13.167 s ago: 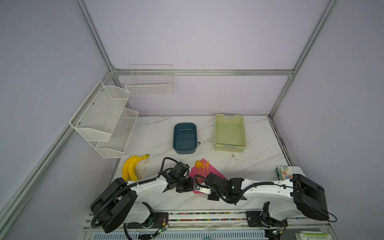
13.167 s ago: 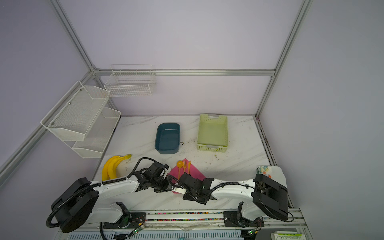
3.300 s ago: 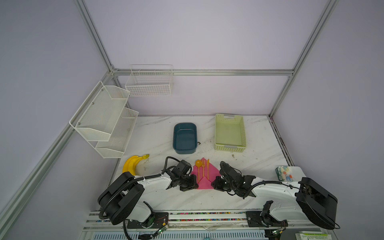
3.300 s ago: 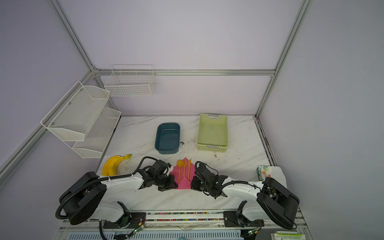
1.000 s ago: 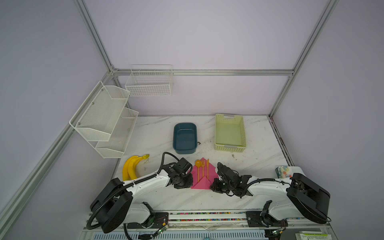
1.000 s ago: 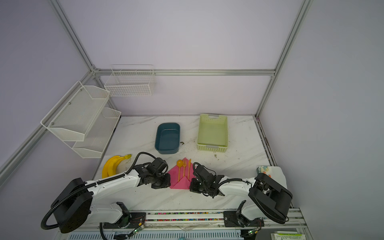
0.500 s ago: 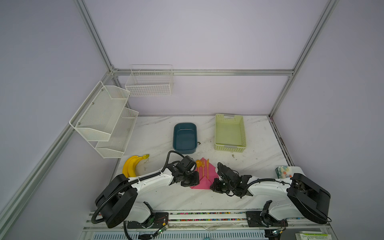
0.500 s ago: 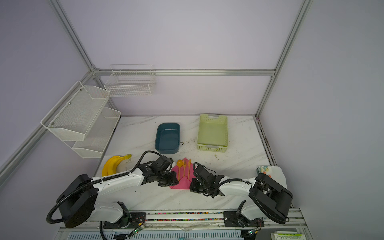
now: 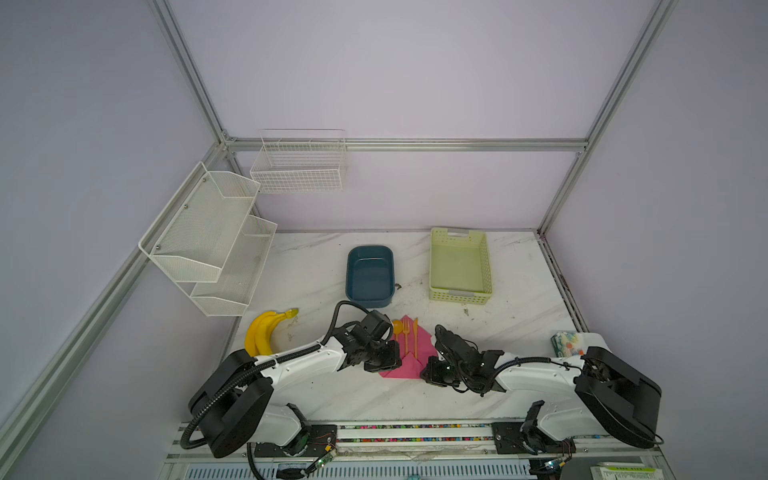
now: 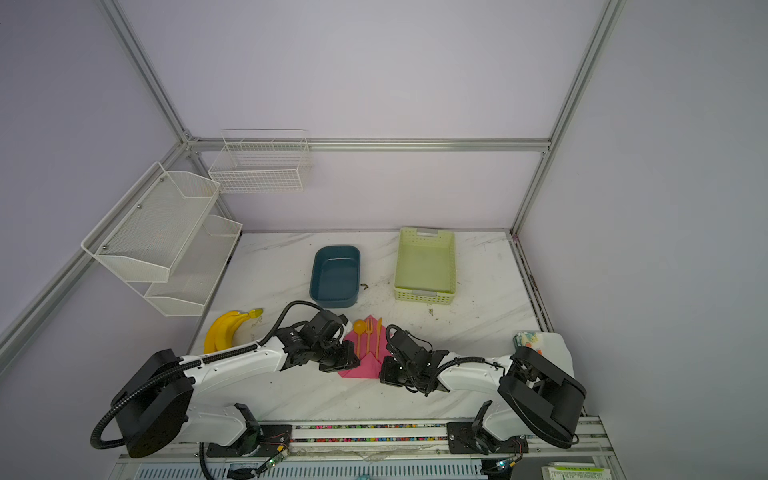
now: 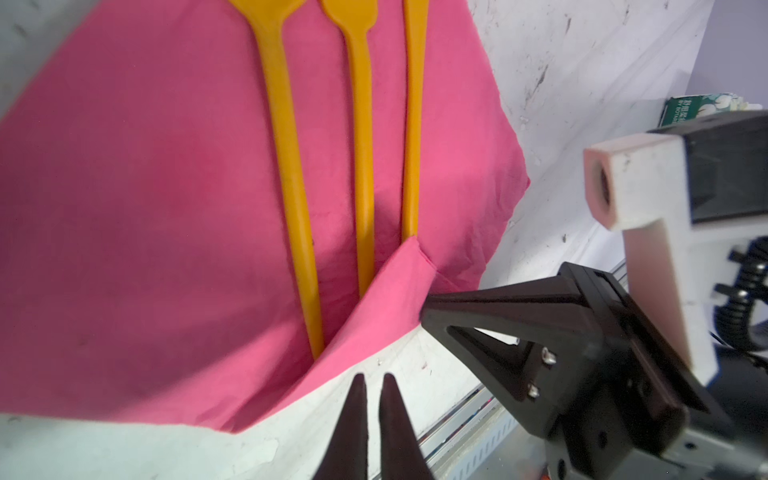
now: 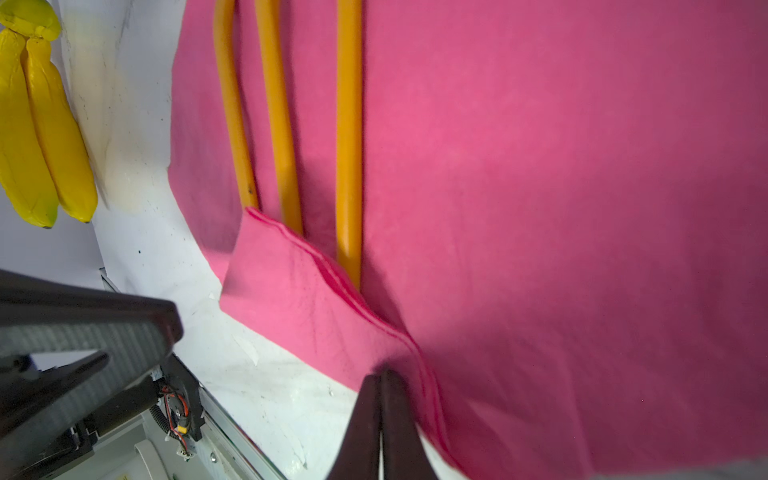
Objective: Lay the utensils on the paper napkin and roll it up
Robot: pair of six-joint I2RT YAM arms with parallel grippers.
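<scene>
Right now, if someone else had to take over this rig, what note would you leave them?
The left gripper: jaws shut, empty, over the bare table beside the napkin's near edge.
The right gripper: jaws shut, tips at the folded corner; whether they pinch paper cannot be told.
Things: the three utensils lie side by side on the paper napkin, the folded corner covering their handle ends.
Done: utensils placed, first fold made.
Left: roll the napkin around them.
</scene>
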